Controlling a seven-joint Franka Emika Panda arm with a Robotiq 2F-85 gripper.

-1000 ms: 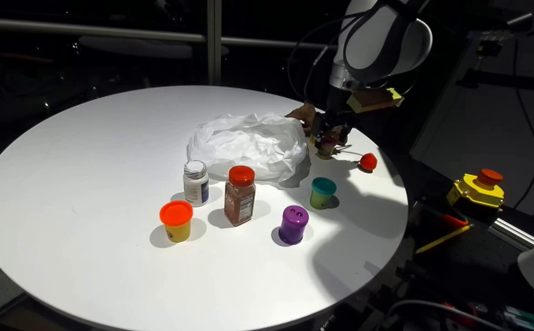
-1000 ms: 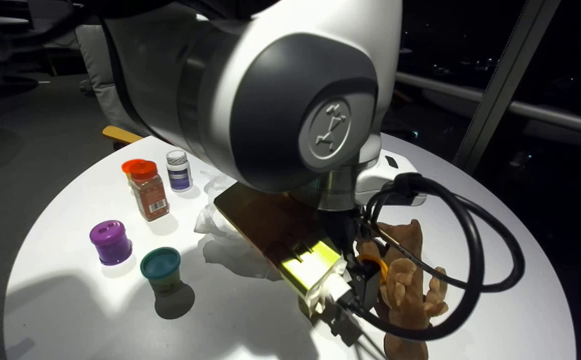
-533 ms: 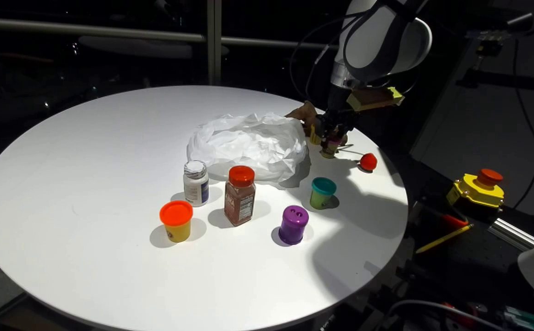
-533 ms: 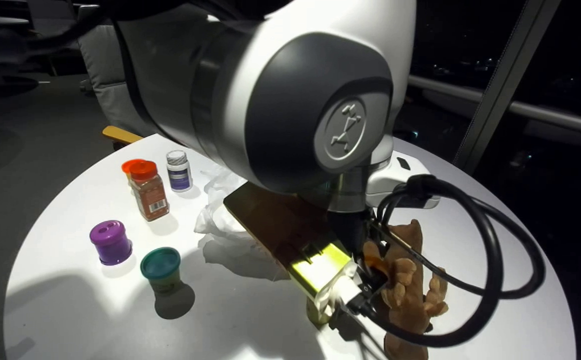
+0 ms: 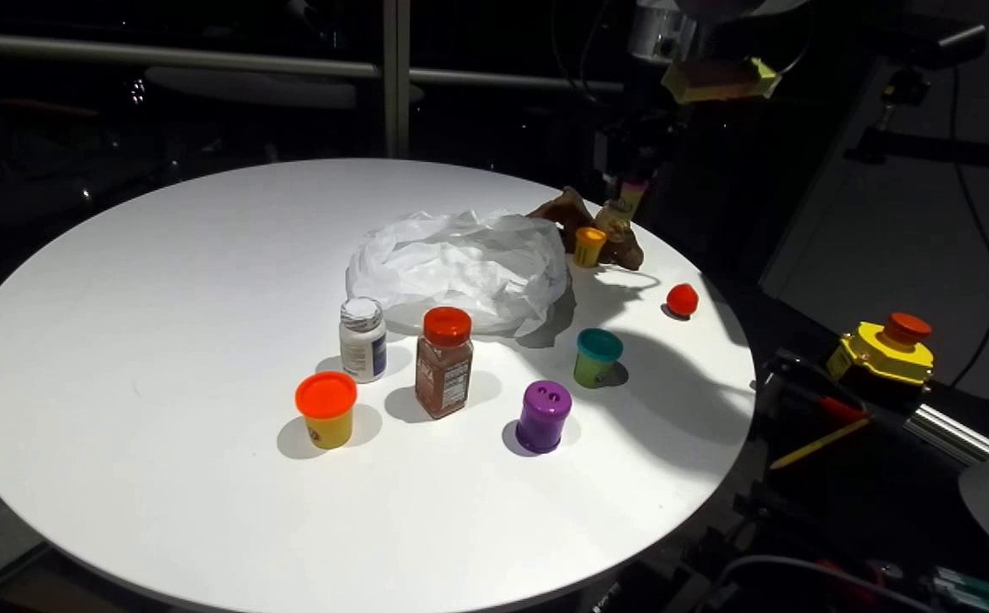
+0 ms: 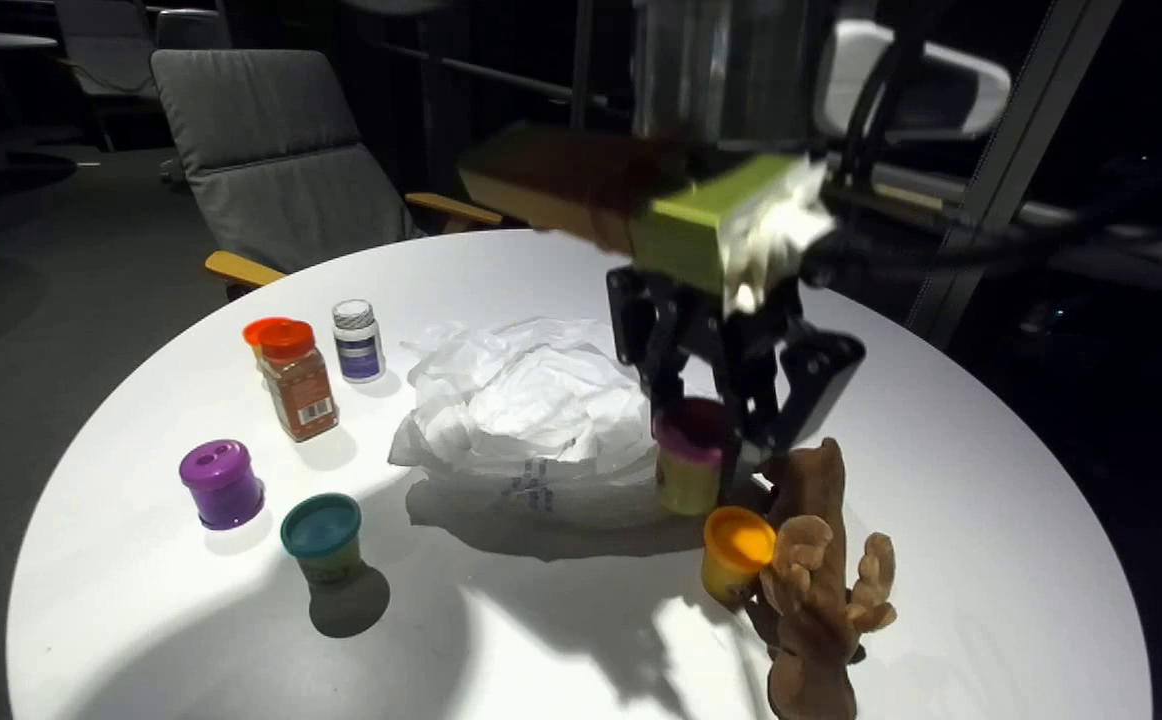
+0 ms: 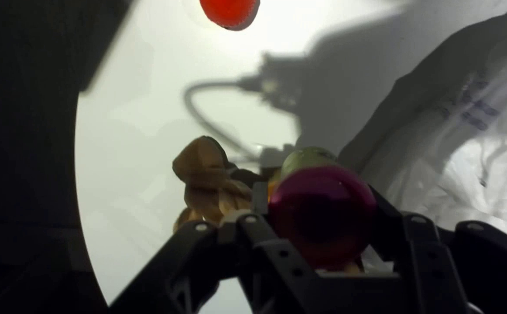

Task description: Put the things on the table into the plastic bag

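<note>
Round white surface point(image 5: 171, 477) in low light, a pink-lidded tub point(image 6: 689, 470) held above it

Beyond the rim everything is nearly black, crossed by a metal post point(image 5: 397, 77) and a pale rail point(image 5: 162, 56). A grey chair point(image 6: 261, 150) with wooden armrests stands behind the surface in an exterior view.

The jaws are clamped on the pink-lidded tub from both sides, holding it up off the surface. In the wrist view its dark pink lid faces the camera. Above, the robot arm point(image 6: 731, 75) is blurred in an exterior view.

The plastic bag point(image 5: 460, 272), white and thin, sits crumpled on the surface, with a patch of bluish print on its side. Near it stands a yellow tub point(image 6: 734, 556) with an orange lid, just beside a brown plush toy point(image 6: 816, 620); whether those two touch, I cannot tell.

In one exterior view a white bottle point(image 5: 364, 345), a red-capped jar point(image 5: 443, 370) and a second yellow tub point(image 5: 330, 417) with a red-orange lid stand upright in a loose group, the bottle closest to the bag. A purple pot point(image 5: 543, 421) and a green tub point(image 5: 597, 362) with a teal lid stand upright near each other. A small red ball point(image 5: 682, 300) lies close to the rim, well apart from the purple pot.

Off the surface are a yellow box point(image 5: 882, 362) topped by a red button point(image 5: 907, 328), and a yellow pencil point(image 5: 820, 443).
</note>
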